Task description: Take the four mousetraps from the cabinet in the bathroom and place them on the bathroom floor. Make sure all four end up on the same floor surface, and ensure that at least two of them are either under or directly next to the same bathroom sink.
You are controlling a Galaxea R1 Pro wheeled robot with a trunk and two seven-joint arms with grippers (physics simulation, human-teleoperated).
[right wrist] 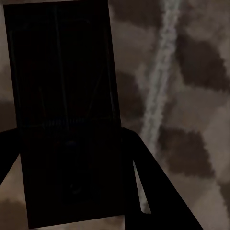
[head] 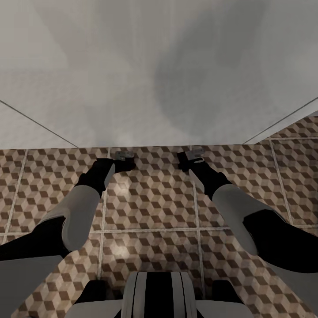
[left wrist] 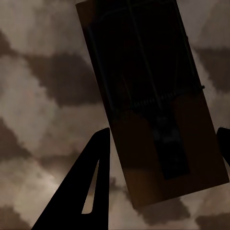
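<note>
Both arms reach low toward the bathroom floor [head: 150, 207], each carrying a trap. The left gripper [left wrist: 160, 158] has its jaws clenched on a mousetrap [left wrist: 158, 120], tan board and spring bar showing between the fingers [left wrist: 84, 191]; the right gripper [right wrist: 72, 158] grips a second mousetrap [right wrist: 62, 96], darkly shadowed. This looks like the placing step: next, lower and release. A pale surface [head: 159, 75] rises just beyond the jaws, limiting forward reach.

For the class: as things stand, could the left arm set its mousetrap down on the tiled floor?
Probably yes. The left tool grips a mousetrap between its fingers, hanging over the bathroom floor near the white wall's foot, with nothing visible between trap and tiles.
</note>
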